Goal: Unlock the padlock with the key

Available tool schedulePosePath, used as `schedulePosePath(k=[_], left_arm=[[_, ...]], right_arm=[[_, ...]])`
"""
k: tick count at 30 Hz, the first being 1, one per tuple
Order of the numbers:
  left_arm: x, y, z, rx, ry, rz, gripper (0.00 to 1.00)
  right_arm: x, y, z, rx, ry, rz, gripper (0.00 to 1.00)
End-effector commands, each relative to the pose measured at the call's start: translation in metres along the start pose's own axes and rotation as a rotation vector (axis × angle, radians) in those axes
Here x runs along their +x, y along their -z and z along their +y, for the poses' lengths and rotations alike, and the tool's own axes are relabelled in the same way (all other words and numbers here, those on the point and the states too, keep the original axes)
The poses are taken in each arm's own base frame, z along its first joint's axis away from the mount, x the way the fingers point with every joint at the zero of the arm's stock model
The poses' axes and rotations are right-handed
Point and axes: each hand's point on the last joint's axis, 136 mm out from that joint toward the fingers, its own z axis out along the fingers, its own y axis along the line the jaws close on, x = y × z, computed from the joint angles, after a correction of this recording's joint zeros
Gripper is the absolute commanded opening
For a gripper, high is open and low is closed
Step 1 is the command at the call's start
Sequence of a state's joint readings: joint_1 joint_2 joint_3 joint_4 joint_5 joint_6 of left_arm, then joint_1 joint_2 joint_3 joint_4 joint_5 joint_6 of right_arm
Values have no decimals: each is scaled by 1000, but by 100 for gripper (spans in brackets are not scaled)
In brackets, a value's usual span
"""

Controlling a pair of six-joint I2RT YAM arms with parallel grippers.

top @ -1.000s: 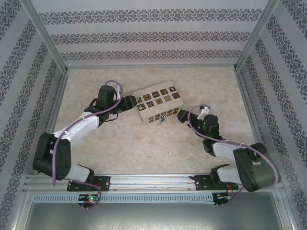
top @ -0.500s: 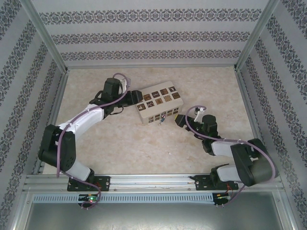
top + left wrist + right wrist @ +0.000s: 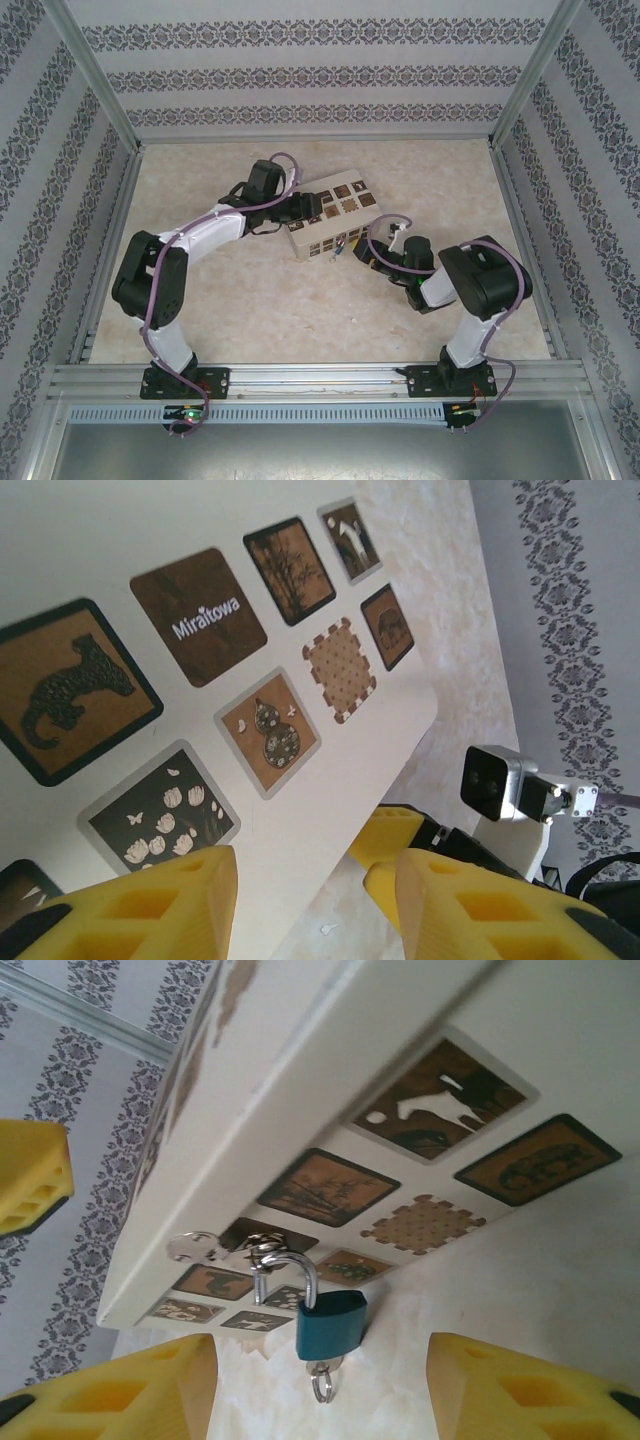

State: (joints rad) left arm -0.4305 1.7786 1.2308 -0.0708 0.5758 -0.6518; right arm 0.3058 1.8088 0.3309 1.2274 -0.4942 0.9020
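Note:
The small blue padlock (image 3: 330,1325) hangs from a metal hasp (image 3: 215,1248) on the front of the cream box (image 3: 400,1080). One leg of its silver shackle (image 3: 300,1270) stands free of the body. The key (image 3: 324,1368) sits in the lock's underside with a small ring on it. My right gripper (image 3: 320,1400) is open, a yellow finger (image 3: 120,1390) on each side just short of the padlock. My left gripper (image 3: 310,910) is open above the box's (image 3: 330,740) top front edge, one finger (image 3: 140,905) over the lid, the other past the edge. From above, the padlock (image 3: 341,248) lies just ahead of the right gripper (image 3: 362,250).
The box (image 3: 330,215) stands mid-table, with the left gripper (image 3: 305,208) over its left end. Patterned walls and metal posts (image 3: 120,130) close in the table. Open table surface (image 3: 300,300) lies in front of the box. The right arm's fingers (image 3: 400,830) show beyond the box in the left wrist view.
The left arm has swung right, bringing its gripper from the box's left end over the lid. The right gripper has moved left up to the padlock and narrowed. The box has stayed put.

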Motion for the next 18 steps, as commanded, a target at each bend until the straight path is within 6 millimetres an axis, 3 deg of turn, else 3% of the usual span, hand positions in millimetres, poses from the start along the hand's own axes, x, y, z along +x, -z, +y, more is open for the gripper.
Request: schedulePosePath(k=[1,18], left_arm=[[11,-7,1,-13,29,52,44],[43,-23,35,-92,78,146,43]], right_arm=[[-18,-12,31,-128,24,-54,57],[-13,-36,32,-148,15,-11,56]])
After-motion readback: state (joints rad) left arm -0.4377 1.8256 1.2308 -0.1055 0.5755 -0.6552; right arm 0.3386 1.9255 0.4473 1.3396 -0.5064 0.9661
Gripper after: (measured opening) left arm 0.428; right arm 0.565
